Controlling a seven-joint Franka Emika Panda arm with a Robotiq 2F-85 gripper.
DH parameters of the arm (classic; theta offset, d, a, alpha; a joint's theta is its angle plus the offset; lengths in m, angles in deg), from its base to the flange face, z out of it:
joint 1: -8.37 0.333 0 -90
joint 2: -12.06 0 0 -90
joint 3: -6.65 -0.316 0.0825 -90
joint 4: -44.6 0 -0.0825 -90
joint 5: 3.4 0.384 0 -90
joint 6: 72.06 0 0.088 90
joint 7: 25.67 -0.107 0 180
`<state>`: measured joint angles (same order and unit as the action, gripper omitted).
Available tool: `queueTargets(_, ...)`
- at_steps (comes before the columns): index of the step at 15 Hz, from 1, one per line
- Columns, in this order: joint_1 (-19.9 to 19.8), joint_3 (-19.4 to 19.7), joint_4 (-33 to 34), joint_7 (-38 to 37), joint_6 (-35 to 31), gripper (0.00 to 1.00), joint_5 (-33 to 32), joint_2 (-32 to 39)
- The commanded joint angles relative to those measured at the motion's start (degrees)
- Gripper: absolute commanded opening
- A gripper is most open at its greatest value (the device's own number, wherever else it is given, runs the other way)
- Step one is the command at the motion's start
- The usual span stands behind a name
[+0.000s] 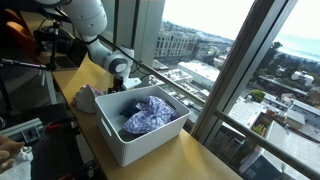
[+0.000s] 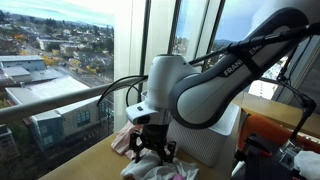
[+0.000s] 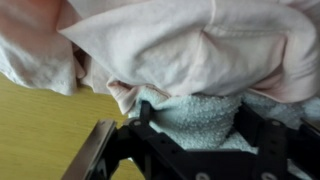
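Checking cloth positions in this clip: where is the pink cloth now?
In an exterior view the pink cloth lies on the wooden table just outside the white bin, beside the gripper; the wrist view shows it bunched against a pale blue towel.

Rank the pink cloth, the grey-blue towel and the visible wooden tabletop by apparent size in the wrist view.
1. pink cloth, filling most of the frame.
2-3. grey-blue towel and wooden tabletop: their visible patches look about alike, so unranked.
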<state>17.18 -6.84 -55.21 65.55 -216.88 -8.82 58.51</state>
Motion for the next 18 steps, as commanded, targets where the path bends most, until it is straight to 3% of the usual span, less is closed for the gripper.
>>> queueTargets(1,0.67,-0.22,3.24,-1.41,1.72,0.5,-1.81,1.75)
queueTargets(8,1.64,-0.43,4.58,-1.47,3.04,0.02,-1.72,1.92)
queueTargets(18,3.08,-1.05,5.2,-1.47,2.72,0.05,-1.96,-2.04)
